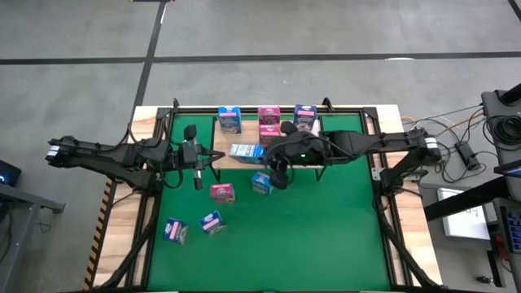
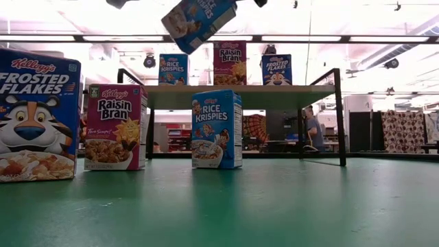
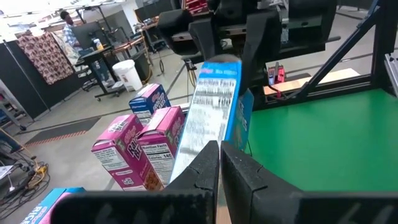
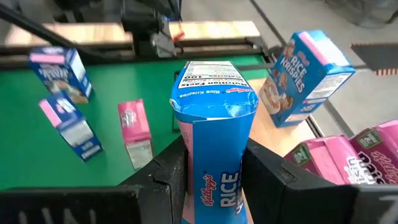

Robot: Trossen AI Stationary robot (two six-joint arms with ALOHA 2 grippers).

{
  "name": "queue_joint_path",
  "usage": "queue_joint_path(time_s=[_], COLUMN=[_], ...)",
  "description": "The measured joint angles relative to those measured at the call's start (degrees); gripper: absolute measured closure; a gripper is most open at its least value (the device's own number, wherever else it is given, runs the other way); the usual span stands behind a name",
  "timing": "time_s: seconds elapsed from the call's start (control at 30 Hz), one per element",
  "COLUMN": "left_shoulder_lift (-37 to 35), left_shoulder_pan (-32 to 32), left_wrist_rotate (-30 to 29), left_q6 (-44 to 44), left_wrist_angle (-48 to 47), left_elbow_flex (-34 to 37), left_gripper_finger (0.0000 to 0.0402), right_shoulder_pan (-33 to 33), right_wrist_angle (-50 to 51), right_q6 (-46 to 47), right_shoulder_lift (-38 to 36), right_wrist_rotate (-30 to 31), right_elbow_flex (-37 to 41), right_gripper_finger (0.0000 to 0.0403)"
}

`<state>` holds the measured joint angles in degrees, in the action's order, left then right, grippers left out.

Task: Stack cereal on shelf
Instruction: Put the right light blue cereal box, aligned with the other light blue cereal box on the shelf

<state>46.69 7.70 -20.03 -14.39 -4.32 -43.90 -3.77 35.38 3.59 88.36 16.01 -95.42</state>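
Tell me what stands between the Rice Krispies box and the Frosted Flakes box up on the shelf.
A pink Raisin Bran box stands between them on the shelf; the low view shows it plainly.

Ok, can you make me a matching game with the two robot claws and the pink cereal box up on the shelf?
Things:
1. right gripper
2. left gripper
3. pink box

What goes with each:
a. shut, with nothing in it
b. in the middle of the row on the shelf
c. shut on a light blue box, held up in the air

Pairs: 1-c, 2-a, 3-b
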Motion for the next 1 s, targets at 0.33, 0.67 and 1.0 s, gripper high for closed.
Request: queue_joint_path(time_s=[0.33, 0.67, 1.0], left_shoulder_lift=[-0.26, -0.23, -0.18], left_shoulder_pan=[0.0, 0.0, -0.01], left_wrist_rotate=[-0.02, -0.02, -0.02], left_q6=[-0.09, -0.37, -0.52], left_wrist_angle=[-0.41, -0.49, -0.26], left_elbow_flex=[0.0, 0.0, 0.02], left_gripper_finger=[0.0401, 0.0401, 0.0401], right_shoulder_pan=[1.37, 2.95, 4.13], right_wrist_angle=[21.64, 31.65, 30.76], right_q6=[-0.87, -4.37, -5.17], right_shoulder_lift=[14.72, 24.35, 25.72], right_wrist_rotate=[0.04, 0.21, 0.53], right_elbow_flex=[-24.39, -39.62, -39.3], right_gripper_finger=[0.0287, 0.0287, 0.0251])
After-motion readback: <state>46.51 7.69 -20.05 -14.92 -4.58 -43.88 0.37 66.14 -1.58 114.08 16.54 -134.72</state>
